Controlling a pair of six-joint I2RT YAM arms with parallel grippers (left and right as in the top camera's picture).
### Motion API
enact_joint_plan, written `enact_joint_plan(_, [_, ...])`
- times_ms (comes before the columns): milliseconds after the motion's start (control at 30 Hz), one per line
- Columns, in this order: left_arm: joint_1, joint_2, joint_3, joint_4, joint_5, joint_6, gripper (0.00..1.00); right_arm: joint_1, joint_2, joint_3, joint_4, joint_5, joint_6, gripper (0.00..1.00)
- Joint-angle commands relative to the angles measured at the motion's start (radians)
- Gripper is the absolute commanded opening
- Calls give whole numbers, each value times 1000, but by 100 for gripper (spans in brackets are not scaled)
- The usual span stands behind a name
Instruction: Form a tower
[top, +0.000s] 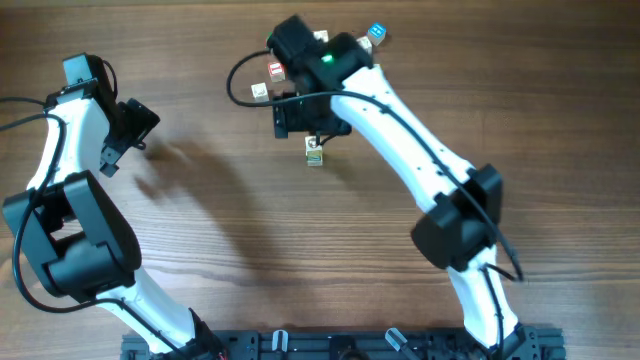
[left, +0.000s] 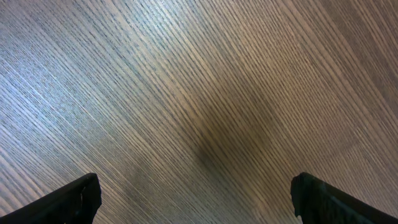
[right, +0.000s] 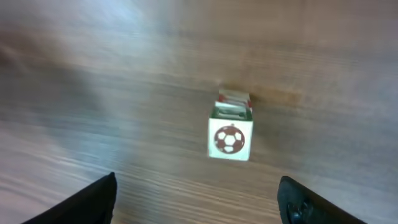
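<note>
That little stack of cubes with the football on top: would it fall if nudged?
Probably. The tower is one cube wide and several high, so a sideways nudge likely topples it. The cubes look merely stacked, so the football cube may slide off first.

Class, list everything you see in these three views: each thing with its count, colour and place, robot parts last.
tower: one stack of small cubes, white top face with a dark red football, mid-table
loose cubes: at least three, white, red-and-white, blue, beyond the tower
table: one, brown wood grain, under everything
arms: two, white with black joints, left and right
left pincer: one, black, open over bare table
right pincer: one, black, open above the tower
</note>
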Motion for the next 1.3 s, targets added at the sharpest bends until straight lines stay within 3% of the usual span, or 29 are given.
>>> enact_joint_plan(0, [3, -20, 10, 0, -10, -3, 100, 5, 79, -3, -16, 32, 43, 83])
enact_joint_plan(467, [3, -20, 10, 0, -10, -3, 100, -3, 183, -16, -1, 57, 45, 84])
enact_joint_plan(567, [3, -20, 10, 0, -10, -3, 100, -11, 183, -16, 8, 57, 44, 100])
enact_joint_plan(1267, [3, -20, 10, 0, -10, -3, 100, -13, 183, -16, 7, 56, 44, 94])
